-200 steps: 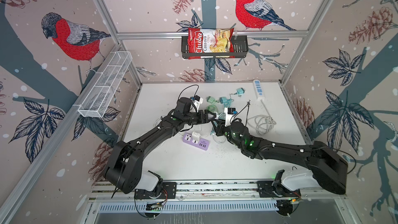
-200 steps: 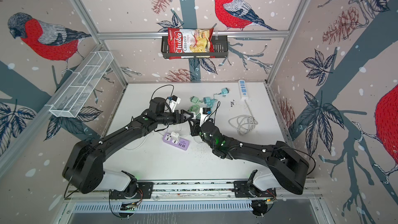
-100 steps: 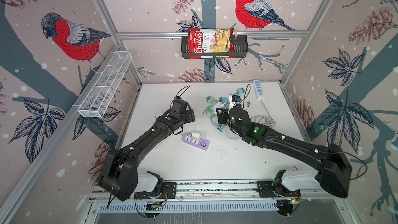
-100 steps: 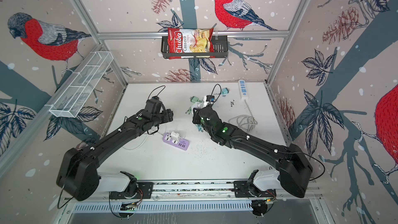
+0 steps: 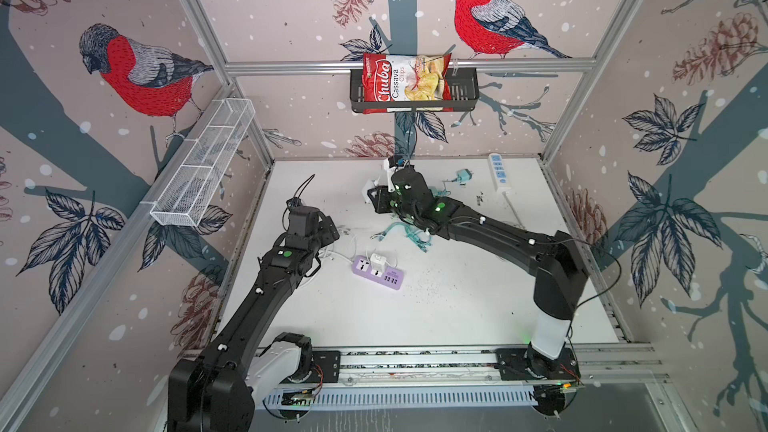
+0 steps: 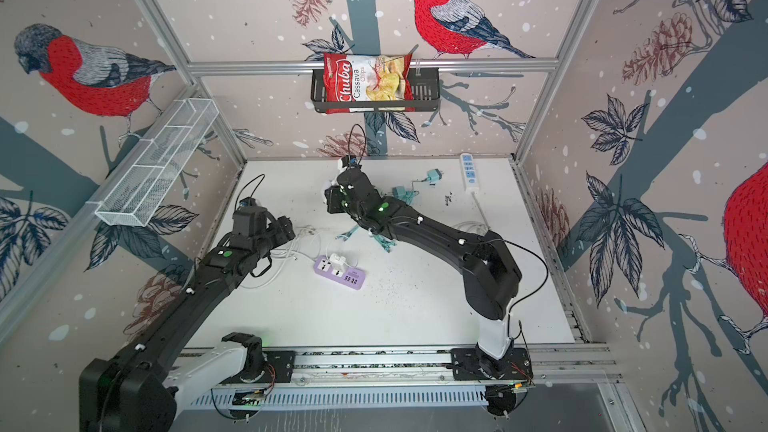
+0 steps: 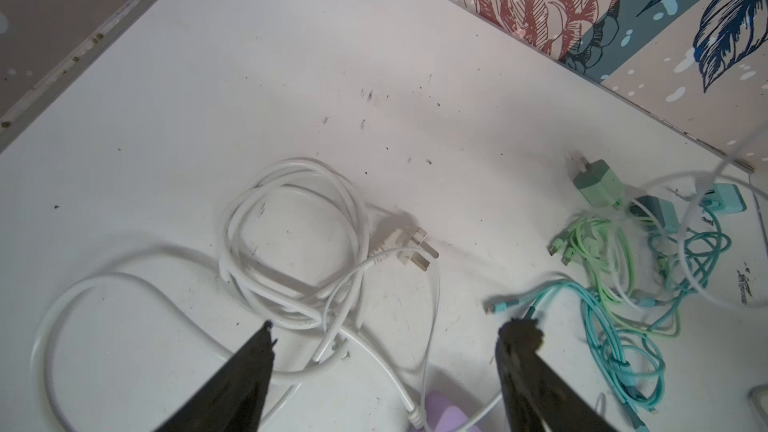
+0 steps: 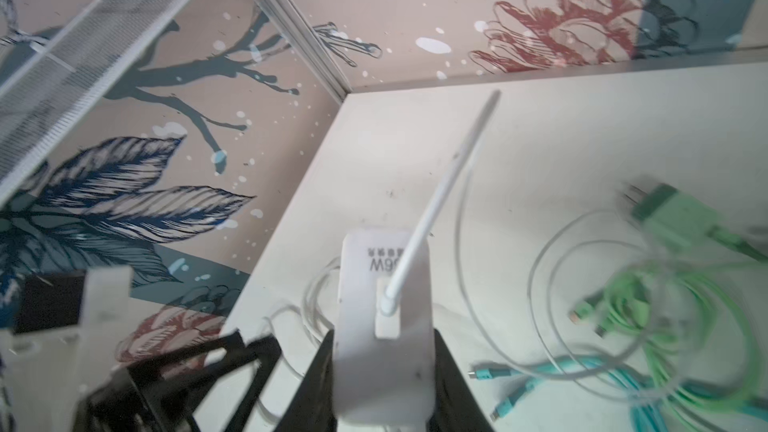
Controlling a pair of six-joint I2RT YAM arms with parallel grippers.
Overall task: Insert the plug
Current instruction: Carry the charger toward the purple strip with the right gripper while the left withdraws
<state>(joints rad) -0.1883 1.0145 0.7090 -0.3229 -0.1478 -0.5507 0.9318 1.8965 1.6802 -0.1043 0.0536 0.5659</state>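
The right gripper (image 8: 384, 371) is clamped on the white charger plug (image 8: 361, 284), well behind the purple power strip (image 5: 386, 278). The left gripper (image 7: 392, 328), jaws wide apart and empty, hangs over the coiled white cable (image 7: 291, 243) near the strip's left end, above the desk (image 5: 436, 317). A small white adapter (image 5: 378, 261) sits in the strip.
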